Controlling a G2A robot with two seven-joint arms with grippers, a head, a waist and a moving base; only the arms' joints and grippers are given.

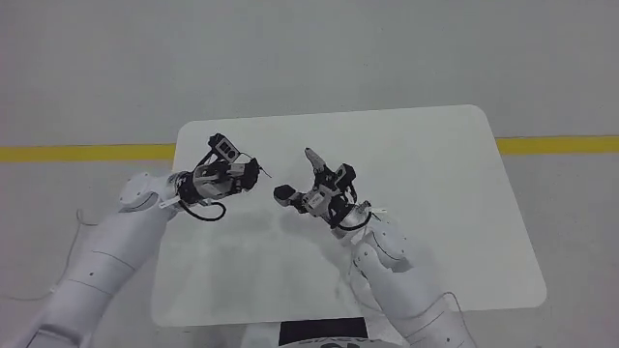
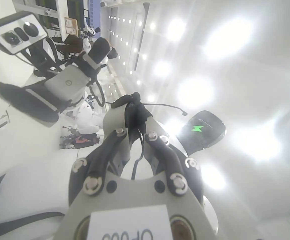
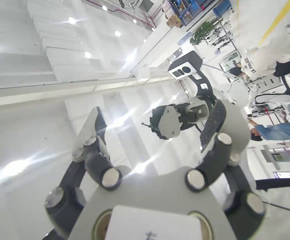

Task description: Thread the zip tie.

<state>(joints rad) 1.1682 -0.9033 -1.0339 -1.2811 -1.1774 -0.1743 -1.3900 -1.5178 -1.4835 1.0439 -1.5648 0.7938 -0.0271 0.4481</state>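
Left gripper [image 2: 132,101] is clenched on the zip tie [image 2: 166,105], which is mostly buried between its fingers [image 2: 114,116]. Only a thin tail pokes out, roughly toward 4 o'clock over the counter [image 1: 435,155]. Right gripper [image 1: 298,176] sits at its 3 o'clock, spread wide and grasping nothing.

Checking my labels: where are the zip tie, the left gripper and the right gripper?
zip tie [image 2: 184,113], left wrist view, its free end.
left gripper [image 2: 133,102], left wrist view, fingertips shut on the zip tie.
right gripper [image 1: 296,175], top view, gap between its open fingers.
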